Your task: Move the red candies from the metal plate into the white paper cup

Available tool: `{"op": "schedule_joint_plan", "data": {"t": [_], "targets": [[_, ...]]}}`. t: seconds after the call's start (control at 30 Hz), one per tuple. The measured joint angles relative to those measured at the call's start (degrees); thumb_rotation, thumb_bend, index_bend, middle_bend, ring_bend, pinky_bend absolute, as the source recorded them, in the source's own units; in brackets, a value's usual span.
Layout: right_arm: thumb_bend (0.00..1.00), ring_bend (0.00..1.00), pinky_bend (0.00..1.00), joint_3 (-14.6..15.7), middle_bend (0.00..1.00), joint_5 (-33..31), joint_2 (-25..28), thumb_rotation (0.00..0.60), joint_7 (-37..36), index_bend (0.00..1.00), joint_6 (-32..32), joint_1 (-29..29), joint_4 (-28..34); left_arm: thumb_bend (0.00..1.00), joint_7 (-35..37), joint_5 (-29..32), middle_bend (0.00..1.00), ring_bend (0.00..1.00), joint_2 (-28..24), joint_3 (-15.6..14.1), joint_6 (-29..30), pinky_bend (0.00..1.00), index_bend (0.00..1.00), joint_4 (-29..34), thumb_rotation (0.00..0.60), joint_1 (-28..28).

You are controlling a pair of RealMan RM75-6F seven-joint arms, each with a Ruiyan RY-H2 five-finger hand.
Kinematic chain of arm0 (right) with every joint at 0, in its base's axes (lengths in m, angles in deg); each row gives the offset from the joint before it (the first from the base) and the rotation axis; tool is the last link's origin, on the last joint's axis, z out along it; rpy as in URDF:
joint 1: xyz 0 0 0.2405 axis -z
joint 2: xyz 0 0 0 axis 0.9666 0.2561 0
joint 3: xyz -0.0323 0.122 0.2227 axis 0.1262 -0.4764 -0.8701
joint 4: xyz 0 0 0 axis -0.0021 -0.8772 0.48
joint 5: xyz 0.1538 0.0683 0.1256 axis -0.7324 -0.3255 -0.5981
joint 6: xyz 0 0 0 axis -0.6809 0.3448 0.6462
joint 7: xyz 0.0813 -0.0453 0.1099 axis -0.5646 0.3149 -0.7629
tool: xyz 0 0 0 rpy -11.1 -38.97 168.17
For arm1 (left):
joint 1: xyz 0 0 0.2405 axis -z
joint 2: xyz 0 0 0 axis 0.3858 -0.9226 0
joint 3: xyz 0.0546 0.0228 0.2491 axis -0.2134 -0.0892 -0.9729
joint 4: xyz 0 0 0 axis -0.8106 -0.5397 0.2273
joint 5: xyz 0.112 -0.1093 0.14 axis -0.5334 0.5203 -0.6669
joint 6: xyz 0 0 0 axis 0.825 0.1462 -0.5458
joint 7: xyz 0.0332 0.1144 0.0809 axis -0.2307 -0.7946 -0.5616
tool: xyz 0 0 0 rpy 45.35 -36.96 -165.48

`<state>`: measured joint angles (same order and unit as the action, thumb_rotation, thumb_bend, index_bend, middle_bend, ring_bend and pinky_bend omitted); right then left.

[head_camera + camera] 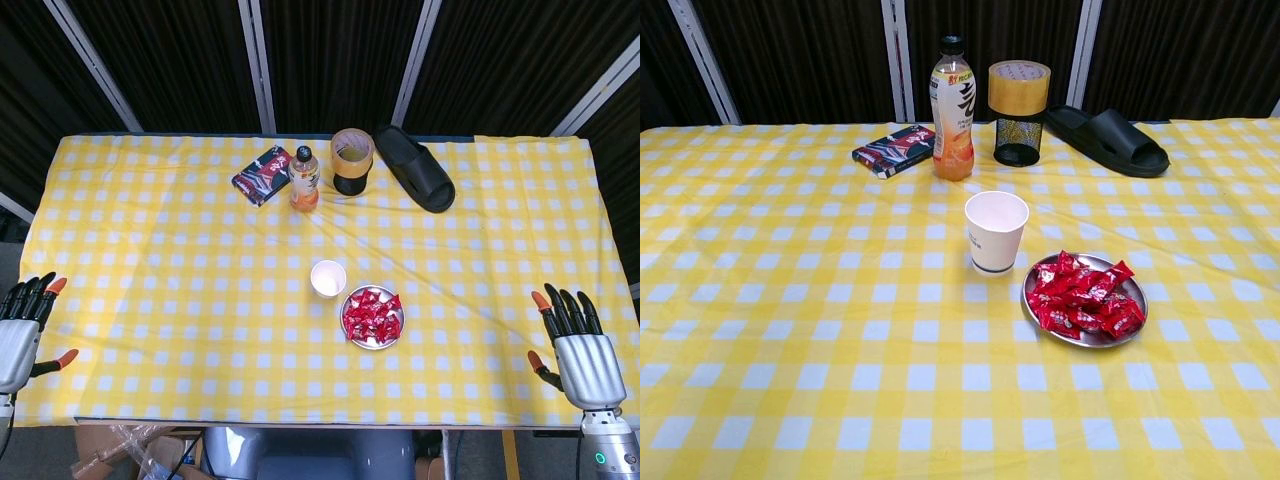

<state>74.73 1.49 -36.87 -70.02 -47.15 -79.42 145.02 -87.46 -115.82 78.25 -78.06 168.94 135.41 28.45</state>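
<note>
Several red wrapped candies (372,316) (1083,293) lie heaped on a small round metal plate (357,337) (1092,339) near the table's front middle. Just left of the plate stands an upright white paper cup (328,278) (996,232); it looks empty. My left hand (22,330) hovers at the table's front left edge, fingers spread, holding nothing. At the front right edge my right hand (575,345) is likewise spread and empty. Both hands are far from the plate, and the chest view shows neither.
At the back of the yellow checked table (180,300) stand an orange drink bottle (304,180) (953,108), a black mesh holder with a tape roll on top (352,160) (1019,110), a black slipper (414,167) (1108,139) and a dark flat packet (262,174) (894,150).
</note>
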Motion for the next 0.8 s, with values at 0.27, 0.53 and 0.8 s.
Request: {"op": "schedule_joint_plan", "data": {"t": [0.27, 0.53, 0.8], "targets": [[0.33, 0.00, 0.00, 0.1, 0.00, -0.5, 0.3, 0.600, -0.1, 0.00, 0.6, -0.1, 0.6, 0.05, 0.1, -0.3, 0.00, 0.00, -0.1, -0.1, 0.5, 0.00, 0.00, 0.0, 0.600, -0.2], [0.33, 0.00, 0.00, 0.4, 0.00, 0.0, 0.1, 0.600, -0.2, 0.00, 1.1, -0.3, 1.0, 0.05, 0.6, 0.1, 0.00, 0.00, -0.1, 0.1, 0.4, 0.00, 0.00, -0.2, 0.600, -0.3], [0.33, 0.43, 0.68, 0.4, 0.00, 1.7, 0.6, 0.600, -0.2, 0.00, 0.9, -0.9, 3.1, 0.05, 0.7, -0.2, 0.00, 0.00, -0.1, -0.1, 0.8, 0.00, 0.00, -0.2, 0.600, -0.5]]}}
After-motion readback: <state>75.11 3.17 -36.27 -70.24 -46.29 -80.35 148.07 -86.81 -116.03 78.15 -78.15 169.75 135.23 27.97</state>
